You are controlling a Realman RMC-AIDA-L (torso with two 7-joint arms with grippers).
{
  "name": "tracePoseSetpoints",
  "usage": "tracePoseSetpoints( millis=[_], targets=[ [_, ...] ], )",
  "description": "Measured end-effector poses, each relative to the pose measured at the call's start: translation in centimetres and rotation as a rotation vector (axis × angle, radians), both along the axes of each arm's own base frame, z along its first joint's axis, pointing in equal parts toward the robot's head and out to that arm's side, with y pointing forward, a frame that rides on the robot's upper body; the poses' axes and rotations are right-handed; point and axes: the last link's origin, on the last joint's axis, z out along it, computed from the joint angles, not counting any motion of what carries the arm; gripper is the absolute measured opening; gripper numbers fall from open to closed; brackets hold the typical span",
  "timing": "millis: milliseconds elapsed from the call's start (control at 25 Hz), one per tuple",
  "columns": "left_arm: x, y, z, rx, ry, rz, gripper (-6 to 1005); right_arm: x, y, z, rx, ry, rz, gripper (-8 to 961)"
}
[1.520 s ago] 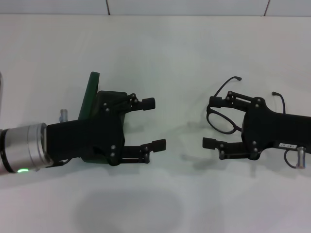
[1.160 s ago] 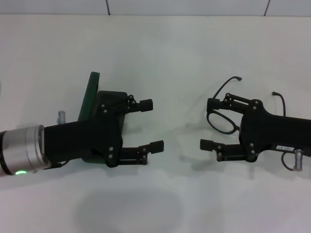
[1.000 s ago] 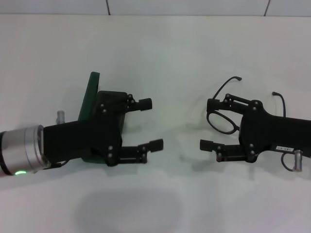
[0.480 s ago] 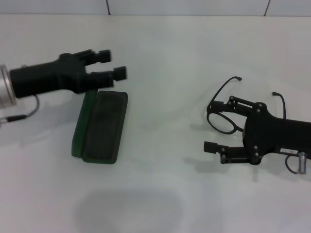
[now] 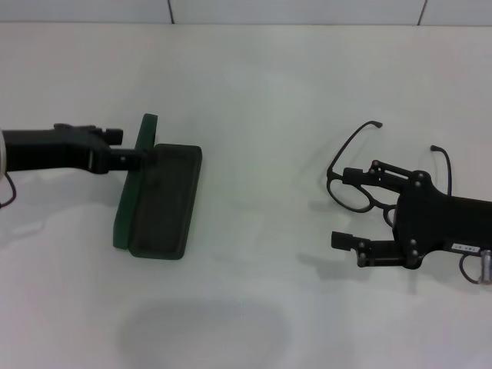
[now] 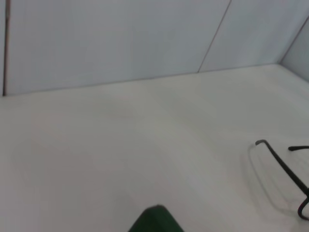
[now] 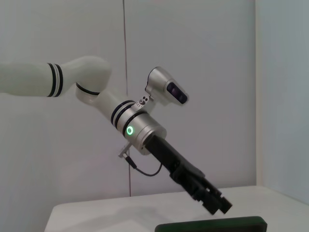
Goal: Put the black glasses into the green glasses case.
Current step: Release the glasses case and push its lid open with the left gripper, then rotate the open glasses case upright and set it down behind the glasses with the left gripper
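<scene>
The green glasses case [image 5: 163,201] lies open on the white table, left of centre. Its lid [image 5: 137,165] stands upright along the left side, and the dark lining faces up. My left gripper [image 5: 129,151] reaches in from the left, turned edge-on, with its tip above the lid's upper part. The black glasses [image 5: 355,196] lie unfolded on the table at the right, temple arms pointing away. My right gripper [image 5: 344,207] is open and hovers well above the glasses with nothing between its fingers. The right wrist view shows the left gripper [image 7: 217,204] above the case [image 7: 212,224].
The white table [image 5: 261,92] runs back to a pale wall. In the left wrist view the case's green corner [image 6: 154,221] and a temple arm of the glasses [image 6: 280,162] show.
My left gripper swung off the case to its far end, then came down and left to above the upright lid. The right gripper drew back slightly to the right, still open.
</scene>
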Motion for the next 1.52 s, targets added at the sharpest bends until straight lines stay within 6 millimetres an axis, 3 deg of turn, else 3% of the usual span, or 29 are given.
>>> tracePoseSetpoints(
  millis=[520,760,960,1160,1520],
  targets=[
    [-0.9,-0.3,-1.1,-0.047,0.006,0.083,831,0.0,-0.2,-0.1,-0.017,-0.016,0.016,879],
    [-0.4,0.3,-1.7,-0.087,0.049,0.112,686,0.1,-0.3,-0.1,-0.018,-0.017,0.015,879],
    [-0.2,0.7,-1.4,-0.084,0.022,0.157,667,0.2,-0.4,-0.1,-0.017,-0.017,0.011,878],
    [-0.1,0.8,-1.4,-0.088,0.026,0.16,493,0.4,-0.5,-0.2,-0.016,-0.018,0.008,877],
    [0.7,1.2,-1.1,-0.064,0.005,0.095,292,0.5,-0.5,0.0,-0.015,-0.02,0.009,876]
  ],
)
